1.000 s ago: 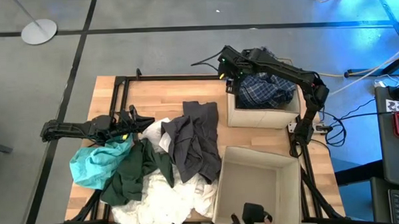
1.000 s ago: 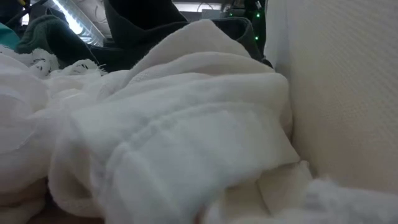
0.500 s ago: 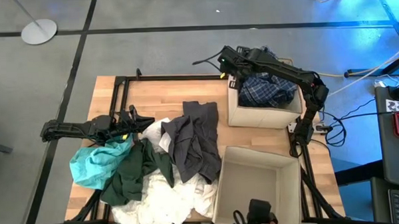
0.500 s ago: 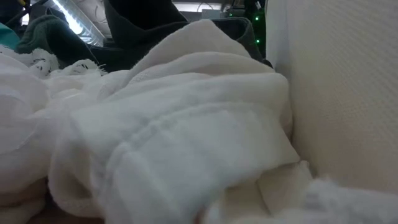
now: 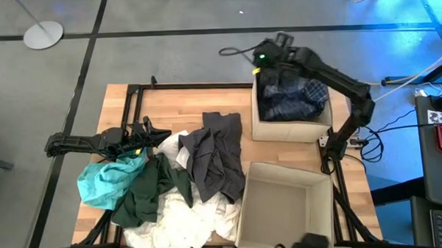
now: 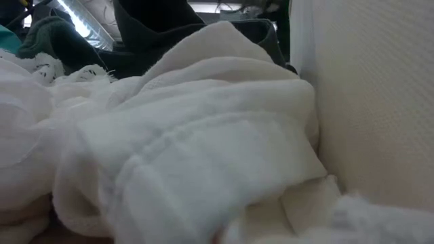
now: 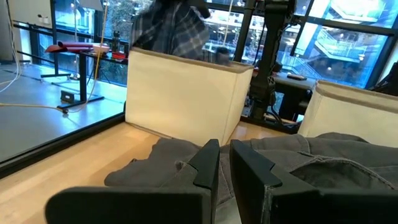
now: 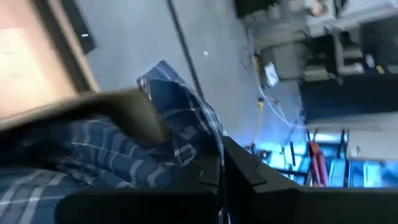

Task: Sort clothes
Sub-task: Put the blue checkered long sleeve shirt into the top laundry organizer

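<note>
The clothes lie heaped on the table's left half: a teal one [image 5: 105,179], a dark green one [image 5: 146,196], a dark grey one [image 5: 218,157] and white ones [image 5: 184,225], which fill the low view [image 6: 190,149]. A blue-and-white plaid garment [image 5: 294,99] sits in the far cardboard box [image 5: 291,130]. My right gripper [image 5: 267,63] is over that box's far left corner, shut on the plaid [image 8: 180,118]. My left gripper [image 5: 156,133] rests shut at the pile's far left side, its fingers [image 7: 208,165] holding nothing. My right gripper pinches an edge of the plaid garment [image 8: 214,140] between its two shut fingers. The cloth runs from the fingertips back over the box's rim [image 8: 124,112]. Most of the garment lies inside the box; one layer or several, I cannot tell.
A second, larger cardboard box [image 5: 283,203] stands open at the near right, its wall [image 6: 366,102] beside the white cloth. Bare wood shows at the far left [image 5: 183,103]. A black frame rail [image 5: 132,112] runs along the table's edges.
My right gripper has gone up and toward the table's far edge, from the far box's left rim to beyond its far left corner. The plaid garment has been drawn toward that corner and stands higher in the box.
</note>
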